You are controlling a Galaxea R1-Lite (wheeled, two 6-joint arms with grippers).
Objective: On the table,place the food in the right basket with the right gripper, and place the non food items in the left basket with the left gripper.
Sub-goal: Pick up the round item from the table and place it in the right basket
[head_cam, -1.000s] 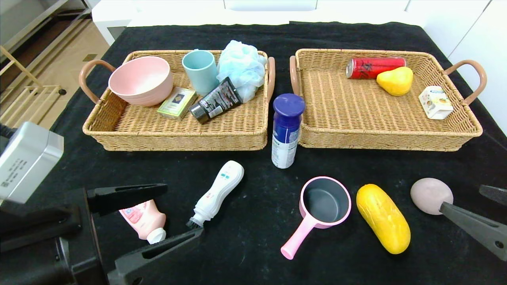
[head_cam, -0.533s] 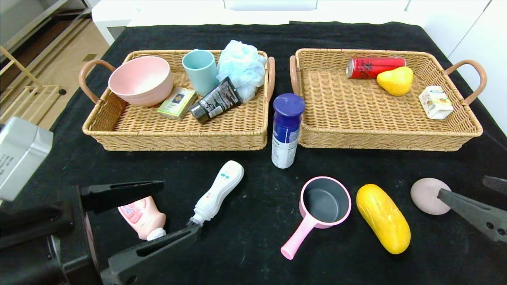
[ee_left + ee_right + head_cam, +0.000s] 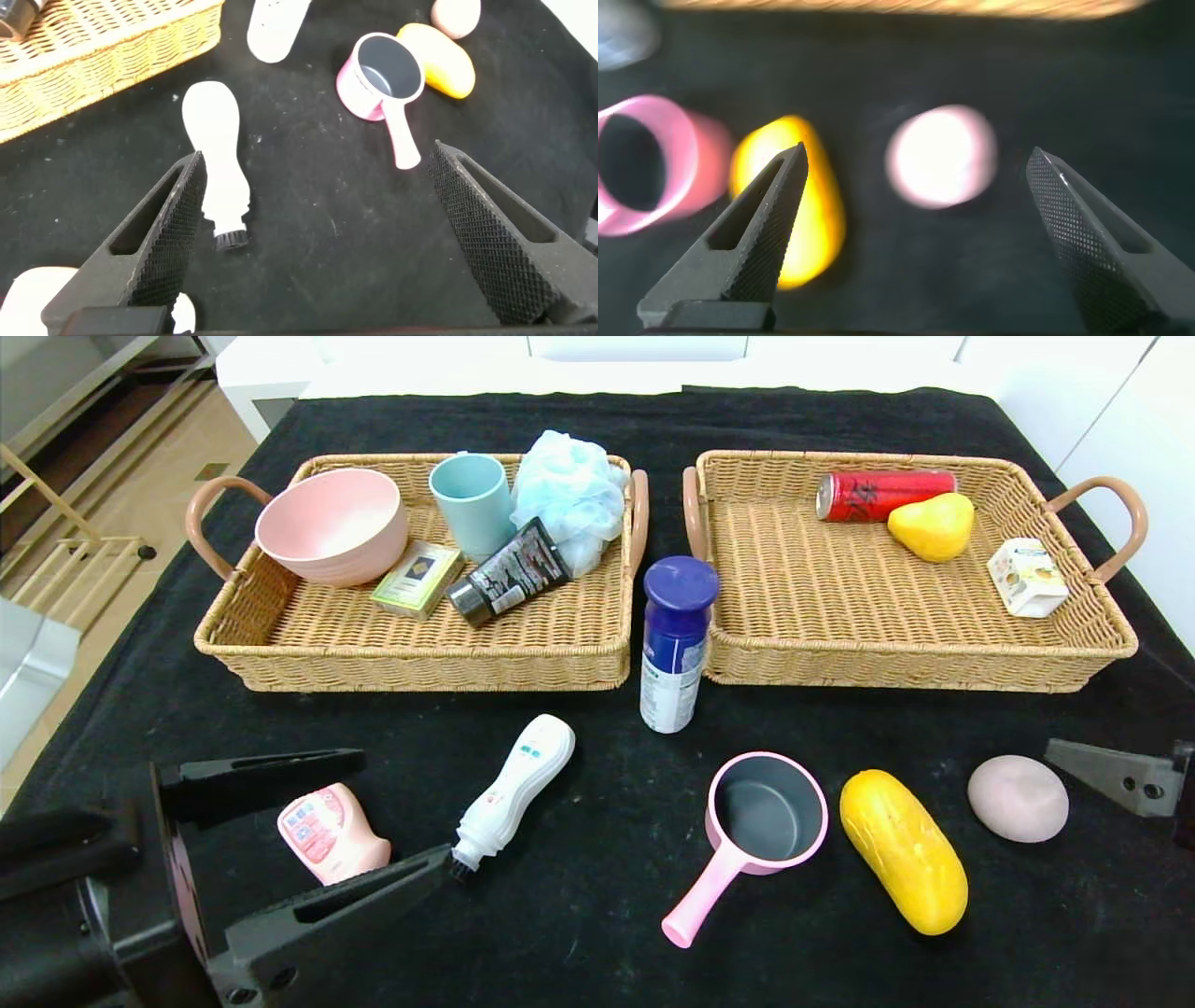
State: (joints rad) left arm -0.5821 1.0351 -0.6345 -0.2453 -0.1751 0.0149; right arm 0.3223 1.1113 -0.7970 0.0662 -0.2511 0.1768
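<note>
The left gripper [image 3: 392, 821] hovers above the pink bottle [image 3: 329, 832], jaws wide; the right gripper [image 3: 915, 168], also spread, hovers near the egg [image 3: 1017, 798].

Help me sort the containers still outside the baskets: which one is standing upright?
The white-and-blue can with the blue cap, standing between the two baskets. The pink bottle and the white brush-tipped bottle both lie on their sides on the table.

My head camera looks forward and down over the whole table [image 3: 597, 420]. My left wrist camera looks out between its claw [image 3: 313, 229] fingers, low over the near table. My right wrist camera sits closer still. All 3 share the saucepan [image 3: 767, 812] [image 3: 381, 73] [image 3: 640, 163] and yellow fruit [image 3: 902, 851] [image 3: 439, 58] [image 3: 799, 201].
</note>
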